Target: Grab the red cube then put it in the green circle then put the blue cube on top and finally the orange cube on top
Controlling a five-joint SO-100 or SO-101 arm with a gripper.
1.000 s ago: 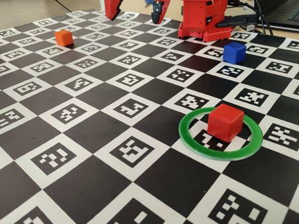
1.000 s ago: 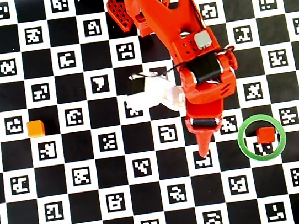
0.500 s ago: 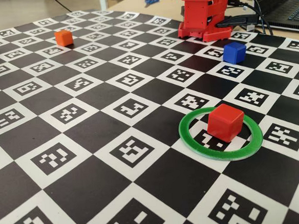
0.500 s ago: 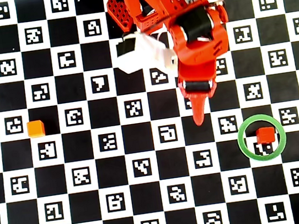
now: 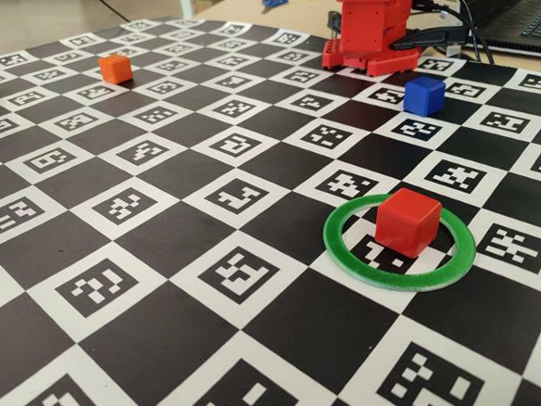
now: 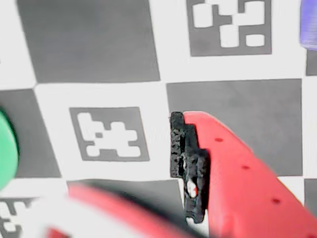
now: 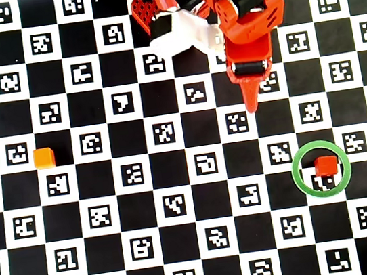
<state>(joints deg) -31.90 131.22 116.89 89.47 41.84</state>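
Red cube unmoved inside green circle, arm pulled back, fingers open, empty.

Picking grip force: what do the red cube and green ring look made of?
Red cube: likely hard plastic, matte with a soft sheen, rounded edges. Green ring: thin flat plastic, probably 3D-printed; its surface looks slightly grainy.

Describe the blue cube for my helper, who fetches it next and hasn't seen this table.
Start at the red robot base at the far edge of the checkered mat in the fixed view. The blue cube sits just in front of it, slightly right. It is the only blue block; the others are red and orange.
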